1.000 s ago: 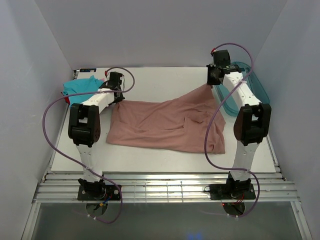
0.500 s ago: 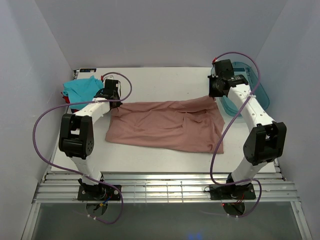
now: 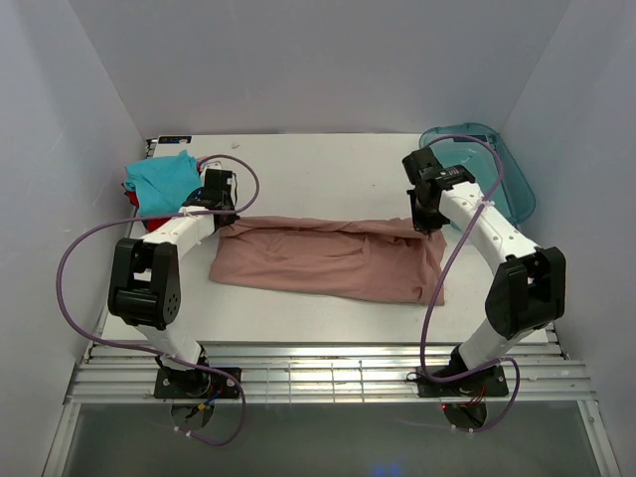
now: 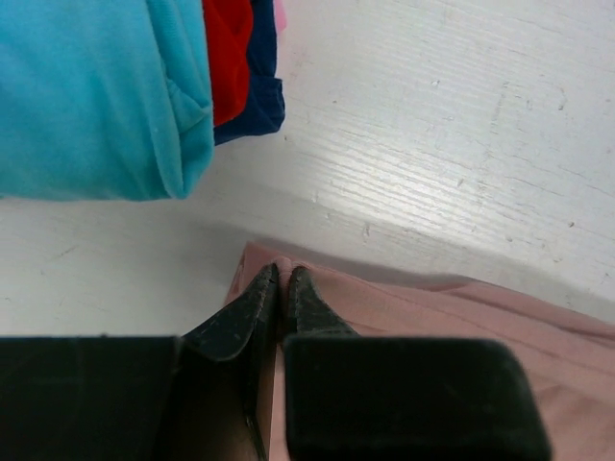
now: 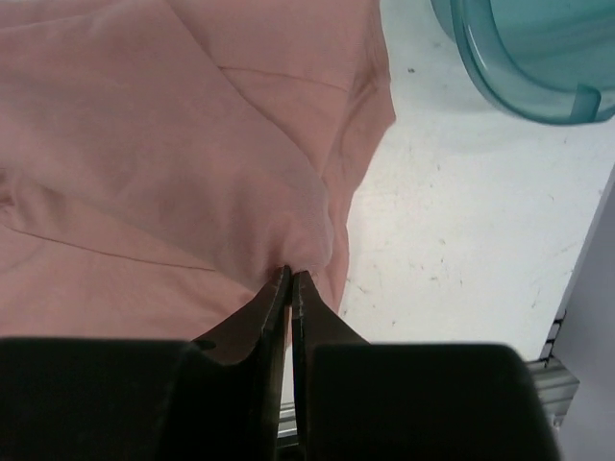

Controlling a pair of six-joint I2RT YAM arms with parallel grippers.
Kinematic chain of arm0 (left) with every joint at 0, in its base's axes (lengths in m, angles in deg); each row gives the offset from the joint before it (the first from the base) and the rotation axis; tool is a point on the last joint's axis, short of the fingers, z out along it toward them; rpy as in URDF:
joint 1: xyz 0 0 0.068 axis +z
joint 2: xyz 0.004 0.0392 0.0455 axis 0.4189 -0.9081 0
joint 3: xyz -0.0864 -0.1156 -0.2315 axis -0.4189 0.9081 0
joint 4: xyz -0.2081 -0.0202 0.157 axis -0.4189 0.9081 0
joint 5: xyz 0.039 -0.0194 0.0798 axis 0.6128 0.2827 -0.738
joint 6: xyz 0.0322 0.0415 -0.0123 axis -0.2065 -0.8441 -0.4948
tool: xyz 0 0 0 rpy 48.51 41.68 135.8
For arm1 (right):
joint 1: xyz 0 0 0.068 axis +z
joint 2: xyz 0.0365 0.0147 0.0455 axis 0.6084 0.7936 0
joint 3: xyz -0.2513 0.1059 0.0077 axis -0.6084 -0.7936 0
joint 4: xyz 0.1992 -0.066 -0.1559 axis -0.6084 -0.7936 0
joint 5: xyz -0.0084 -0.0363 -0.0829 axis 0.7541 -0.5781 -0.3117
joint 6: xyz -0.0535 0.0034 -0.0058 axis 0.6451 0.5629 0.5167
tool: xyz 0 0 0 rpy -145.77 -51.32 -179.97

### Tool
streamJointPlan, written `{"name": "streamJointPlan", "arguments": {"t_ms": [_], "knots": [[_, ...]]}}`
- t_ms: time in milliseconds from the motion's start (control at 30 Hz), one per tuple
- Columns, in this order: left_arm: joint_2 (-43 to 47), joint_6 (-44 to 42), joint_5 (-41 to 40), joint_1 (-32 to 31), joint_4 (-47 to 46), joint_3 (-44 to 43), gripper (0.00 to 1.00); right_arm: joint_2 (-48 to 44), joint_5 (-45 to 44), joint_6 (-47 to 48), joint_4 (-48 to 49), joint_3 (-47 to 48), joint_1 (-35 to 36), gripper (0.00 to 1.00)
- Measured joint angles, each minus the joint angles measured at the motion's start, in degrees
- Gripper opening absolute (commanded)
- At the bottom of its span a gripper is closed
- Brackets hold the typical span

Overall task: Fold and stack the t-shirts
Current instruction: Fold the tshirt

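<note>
Left gripper: fingers pressed together, pinching far-left corner of dusty-pink t-shirt. Right gripper: fingers pressed together, pinching far-right edge of same shirt. Dusty-pink t-shirt lies as long creased band across middle of table, spanning 2 grippers. Far left: teal t-shirt on top, red t-shirt and dark-blue t-shirt edges beneath; stack near left gripper. Far right: blue-green tray, near right gripper, apart from dusty-pink t-shirt.
</note>
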Motion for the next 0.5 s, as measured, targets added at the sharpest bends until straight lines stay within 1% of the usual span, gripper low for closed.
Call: {"name": "streamJointPlan", "arguments": {"t_ms": [67, 300, 433, 500], "knots": [[0.1, 0.3, -1.0, 0.0, 0.5, 0.2, 0.09, 0.0, -1.7, -1.0, -2.0, -1.0, 0.3, 0.08], [0.1, 0.9, -3.5, 0.0, 3.7, 0.3, 0.14, -0.1, -5.8, -3.5, -6.7, -2.5, 0.7, 0.08], [0.0, 0.9, -3.6, 0.0, 5.5, 0.3, 0.23, -0.1, -7.1, -4.5, -7.9, -3.5, 0.8, 0.08], [-0.1, 0.6, -3.6, 0.0, 6.4, 0.3, 0.36, -0.1, -7.9, -5.0, -8.3, -4.8, 0.9, 0.08]]}}
